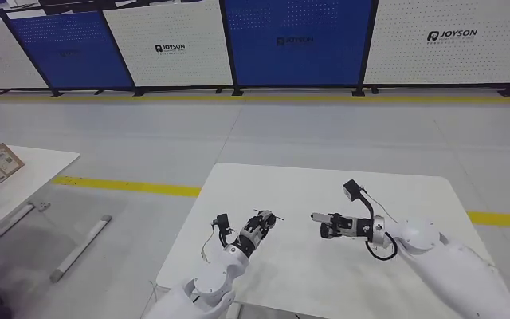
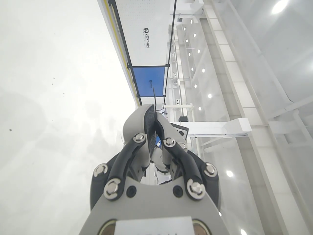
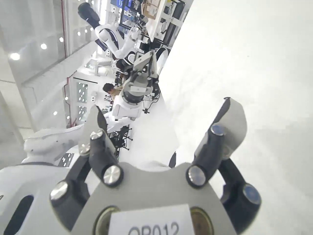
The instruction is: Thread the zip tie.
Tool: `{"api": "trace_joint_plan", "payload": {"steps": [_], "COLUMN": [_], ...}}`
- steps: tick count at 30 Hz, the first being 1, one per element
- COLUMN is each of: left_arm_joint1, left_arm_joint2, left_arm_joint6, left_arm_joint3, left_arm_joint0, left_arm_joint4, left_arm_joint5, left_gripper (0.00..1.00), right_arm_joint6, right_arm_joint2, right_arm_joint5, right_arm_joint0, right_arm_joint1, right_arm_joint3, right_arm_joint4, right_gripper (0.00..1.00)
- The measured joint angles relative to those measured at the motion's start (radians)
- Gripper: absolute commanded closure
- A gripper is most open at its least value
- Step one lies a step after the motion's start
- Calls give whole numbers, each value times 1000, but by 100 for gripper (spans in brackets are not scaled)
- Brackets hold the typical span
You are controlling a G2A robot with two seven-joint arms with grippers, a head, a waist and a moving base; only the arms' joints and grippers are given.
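left gripper (image 2: 154,113) pinched narrow on thin dark zip tie (image 2: 154,97), lower centre of top view, right gripper (image 3: 161,110) spread wide, facing it from the right, over white table (image 1: 319,183)

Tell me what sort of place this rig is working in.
Probably an industrial robot lab or test hall: blue and white perforated partition panels, a yellow floor line, and another white robot in the room behind.

1. The left arm (image 1: 211,279) and the right arm (image 1: 446,255) are smooth, round and white.
2. A black cable (image 1: 368,206) loops at the right arm's wrist.
3. The left gripper (image 2: 155,113) has grey fingers, black links and shiny round screws (image 2: 195,188).
4. The right gripper (image 3: 161,105) looks the same and has a white label (image 3: 149,221).
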Motion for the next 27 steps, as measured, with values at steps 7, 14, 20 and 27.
{"api": "trace_joint_plan", "payload": {"steps": [7, 14, 20, 27], "left_arm_joint1": [0, -2, -18, -41], "left_arm_joint2": [0, 3, 41, 79], "left_arm_joint6": [0, -3, 17, 70], "left_arm_joint3": [0, -3, -17, -1], "left_arm_joint0": [0, 1, -4, -36], "left_arm_joint4": [0, 3, -6, -40], "left_arm_joint5": [0, -1, 33, 59], "left_gripper": [100, 100, 100, 100], "right_arm_joint6": [-1, -8, 79, 155], "right_arm_joint2": [-3, -2, 23, 57], "right_arm_joint5": [0, 0, 0, 0], "right_arm_joint0": [6, 0, -19, -25], "right_arm_joint1": [-15, -15, -43, -87], "right_arm_joint3": [24, 21, 22, 80], "right_arm_joint4": [5, 0, 40, 48], "right_gripper": [0, 0, 0, 0]}}
